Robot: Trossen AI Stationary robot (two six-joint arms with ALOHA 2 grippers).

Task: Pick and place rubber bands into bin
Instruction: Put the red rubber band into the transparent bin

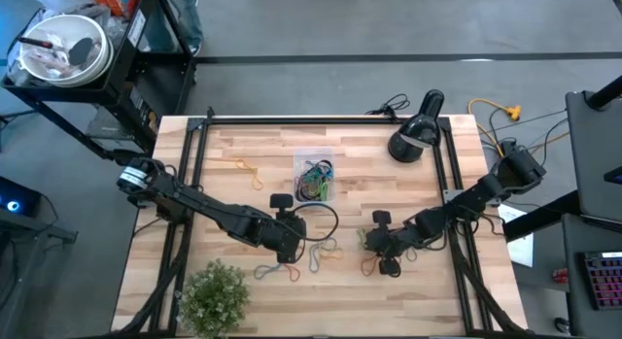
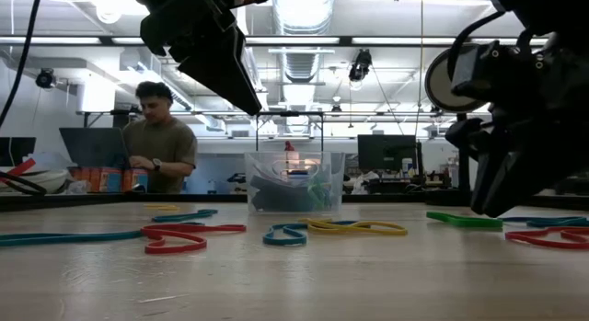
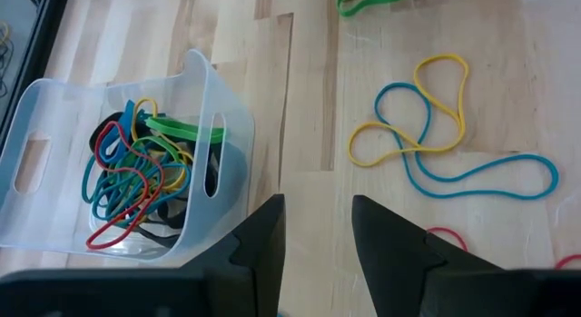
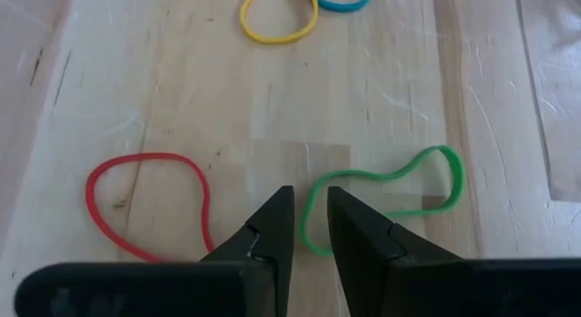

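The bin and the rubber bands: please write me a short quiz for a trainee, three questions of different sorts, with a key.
1. True or false: the bin already holds several rubber bands.
2. Which band lies nearest the right gripper tips in the right wrist view? A) the green band B) a blue band C) a black band
3. Fill in: in the left wrist view, a yellow band lies across a ____ band on the table.

Key: 1 true; 2 A; 3 blue. The left gripper hangs open and empty near the bin.
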